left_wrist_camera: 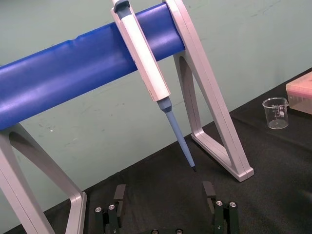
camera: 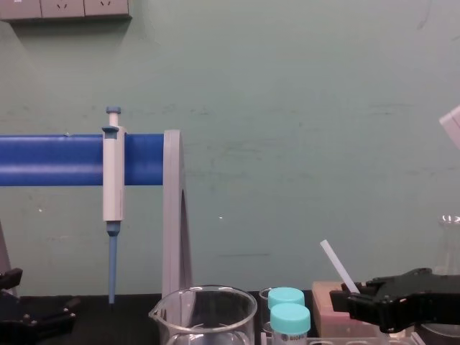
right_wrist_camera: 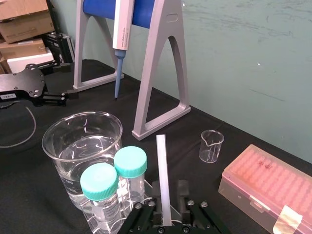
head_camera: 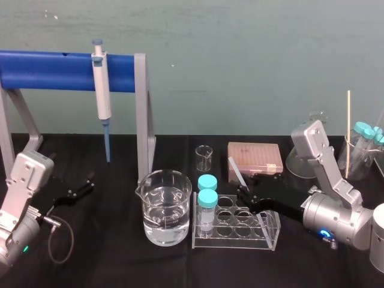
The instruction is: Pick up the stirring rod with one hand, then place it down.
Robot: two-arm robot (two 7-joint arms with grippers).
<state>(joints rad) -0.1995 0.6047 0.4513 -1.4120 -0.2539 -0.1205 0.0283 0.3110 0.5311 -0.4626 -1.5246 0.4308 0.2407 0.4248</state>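
The stirring rod (head_camera: 235,171) is a thin translucent white stick that slants up and back over the test-tube rack (head_camera: 264,235). My right gripper (head_camera: 243,193) has its black fingers closing on the rod's middle part. In the right wrist view the stirring rod (right_wrist_camera: 163,170) runs straight out between the two fingers (right_wrist_camera: 182,189) of the right gripper (right_wrist_camera: 168,191). In the chest view the stirring rod (camera: 336,264) rises at a slant from the right gripper (camera: 353,296). My left gripper (head_camera: 77,192) rests low at the left with its fingers (left_wrist_camera: 119,194) spread open and nothing between them.
A large beaker of water (head_camera: 165,207) stands left of the rack, which holds two teal-capped vials (head_camera: 207,199). Behind are a small beaker (head_camera: 204,157) and a pink tip box (head_camera: 255,157). A pipette (head_camera: 102,90) hangs on the blue stand (head_camera: 48,71). Flasks and a tan stick (head_camera: 348,132) stand at the far right.
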